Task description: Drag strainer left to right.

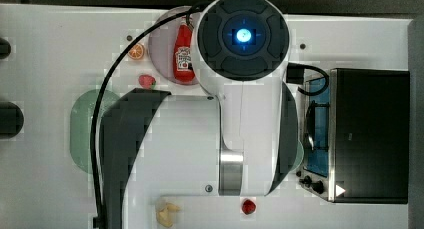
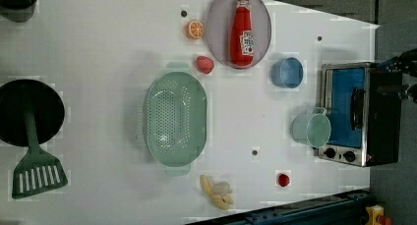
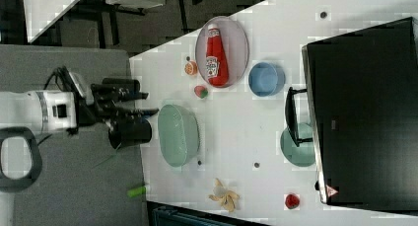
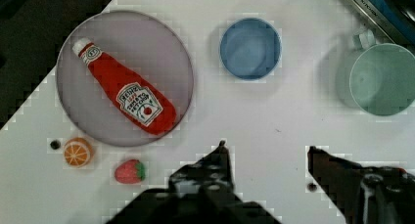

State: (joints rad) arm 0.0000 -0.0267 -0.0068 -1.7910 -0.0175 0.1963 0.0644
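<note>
1. Strainer first: it is a pale green oval bowl with lots of tiny holes inside, and it sits flat on the white table, near the middle in the left view.
2. In the top view the big robot arm covers most of the strainer, and a green edge peeks out on the top view's left.
3. In the right view the claw is up in the air beside the strainer, toward the right view's left. It does not touch the strainer.
4. The claw's two fingers are spread wide apart and they hold nothing. You can see the gap between them in the wrist view.
5. A red ketchup bottle lies on its side on a round gray plate, past the strainer's far end in the left view.
6. A toy orange slice and a toy strawberry lie just beside that plate.
7. A small blue bowl sits on the left view's right, between the plate and the toaster oven.
8. A green cup with a handle stands right next to the toaster oven.
9. A banana peel and a small red fruit lie near the table's bottom edge in the left view.
10. A green spatula rests on a black pan on the left view's left, well apart from the strainer.
</note>
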